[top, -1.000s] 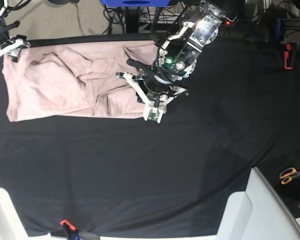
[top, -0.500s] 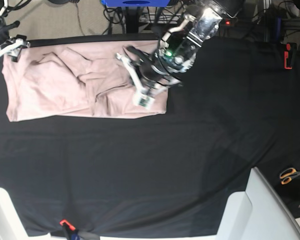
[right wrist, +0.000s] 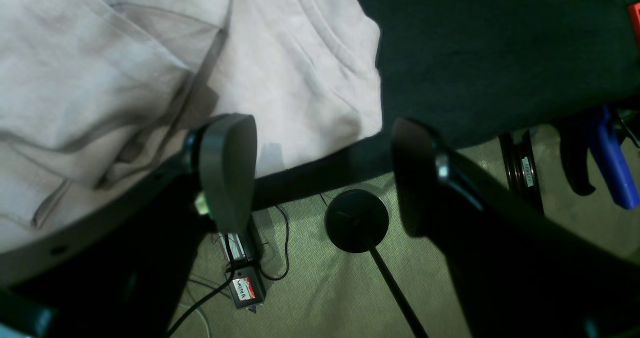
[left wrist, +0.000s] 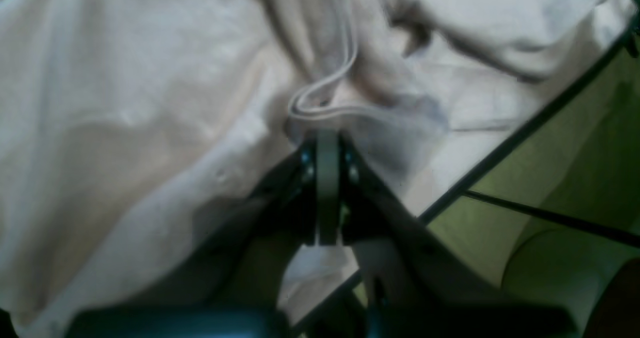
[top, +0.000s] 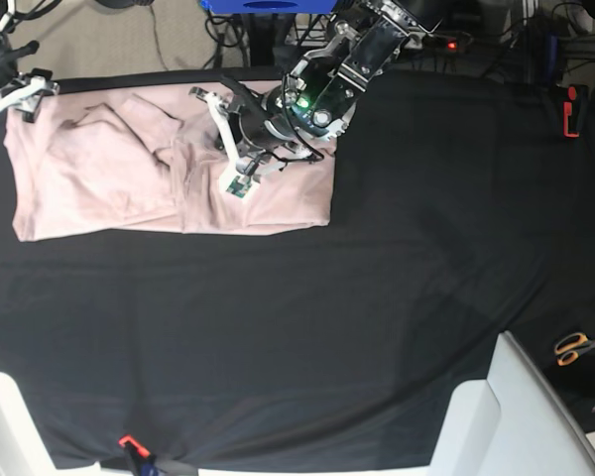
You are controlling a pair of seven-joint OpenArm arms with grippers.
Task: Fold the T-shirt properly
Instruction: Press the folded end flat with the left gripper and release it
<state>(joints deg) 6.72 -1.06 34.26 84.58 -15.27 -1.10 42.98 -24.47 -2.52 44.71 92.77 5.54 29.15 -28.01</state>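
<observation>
Your left gripper (top: 221,124), pinched shut on a hem fold of the T-shirt (top: 109,183), had swept from the shirt's 4 o'clock corner toward 10 o'clock, doubling that end over. The shirt lay at the table's 11 o'clock. Your right gripper (right wrist: 322,170) hung open, holding nothing.

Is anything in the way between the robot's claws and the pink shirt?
Nothing visible. The shut left gripper is already on the T-shirt, and the open right gripper hangs beside its corner at the table edge.
</observation>
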